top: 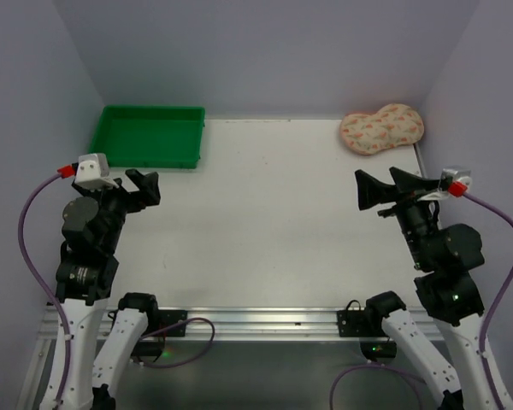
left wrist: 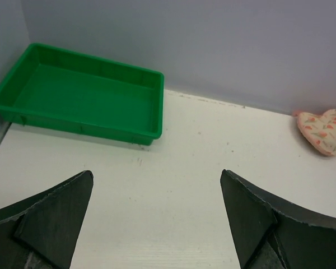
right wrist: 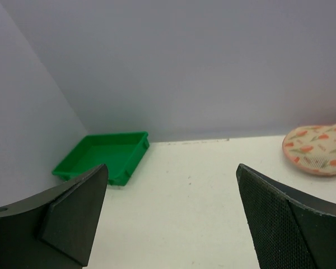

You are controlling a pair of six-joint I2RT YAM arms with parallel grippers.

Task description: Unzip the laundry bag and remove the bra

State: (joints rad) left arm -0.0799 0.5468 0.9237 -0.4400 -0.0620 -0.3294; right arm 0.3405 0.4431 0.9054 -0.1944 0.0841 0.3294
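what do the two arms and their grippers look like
Both arms are alike: white lower links, black joint housings above. The left gripper and right gripper each have two broad, black, wedge-shaped fingers. Each wrist carries a white camera block with a red plug and a looping purple cable.

Laundry bag (top: pixel 381 129): soft printed cloth, matt.
Tray (top: pixel 148 137): moulded green plastic, smooth, with a faint sheen.
Worktop (top: pixel 265 222): white, matt, finely grained.
Left fingers (left wrist: pixel 50 218): black, matt, with rough-cut edges.
Right fingers (right wrist: pixel 280 224): black, matt, with a fine dotted texture on the inner face.
Base rail (top: pixel 265 320): bare metal, satin finish.
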